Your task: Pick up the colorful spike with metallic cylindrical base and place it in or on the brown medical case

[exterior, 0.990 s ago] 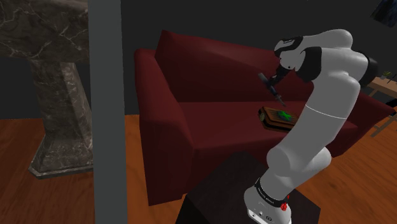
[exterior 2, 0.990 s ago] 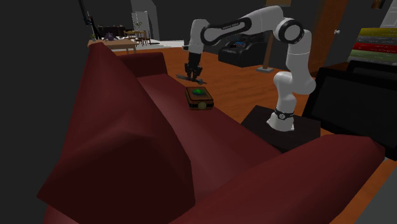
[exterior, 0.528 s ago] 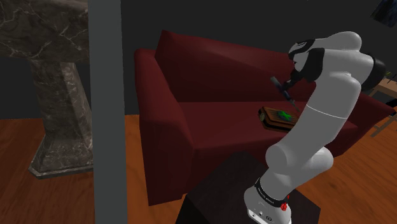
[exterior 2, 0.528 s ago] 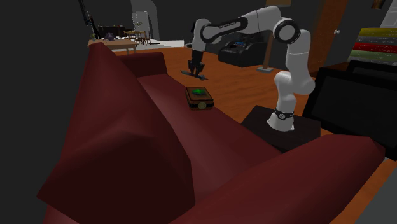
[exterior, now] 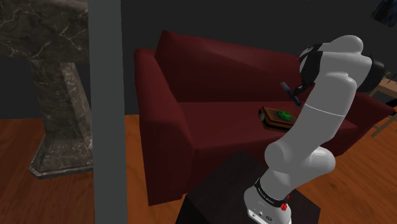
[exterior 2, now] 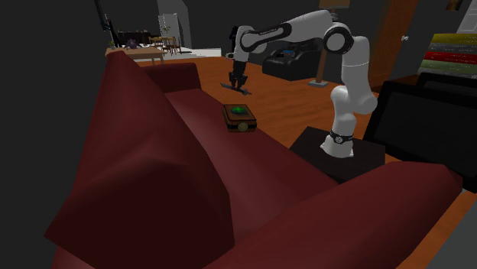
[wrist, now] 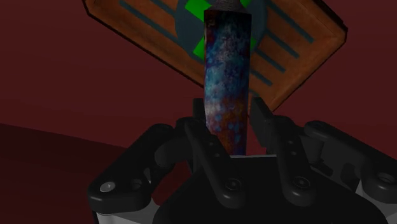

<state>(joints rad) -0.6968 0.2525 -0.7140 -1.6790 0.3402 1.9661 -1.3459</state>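
My gripper (wrist: 230, 121) is shut on the colorful spike (wrist: 227, 76), a mottled blue, purple and rust bar that stands up between the fingers (wrist: 202, 121). Past its tip lies the brown medical case (wrist: 299, 44), with a green cross on its lid. The case (exterior: 278, 118) rests flat on the dark red sofa seat (exterior: 222, 127). In the shoulder view the gripper (exterior: 294, 94) hangs above the case and a little to its right. In the second exterior view the gripper (exterior 2: 237, 85) hovers above and beyond the case (exterior 2: 239, 118).
A marble pillar (exterior: 57, 95) and a grey post (exterior: 105, 108) stand at the shoulder view's left. The sofa backrest (exterior: 216, 63) rises behind the case. The arm's black stand (exterior 2: 336, 157) sits beside the sofa, with a dark cabinet (exterior 2: 428, 115) to its right.
The gripper has carried the spike toward the shoulder view's right and slightly lower, from over the case's middle to past its edge. The case has not moved.
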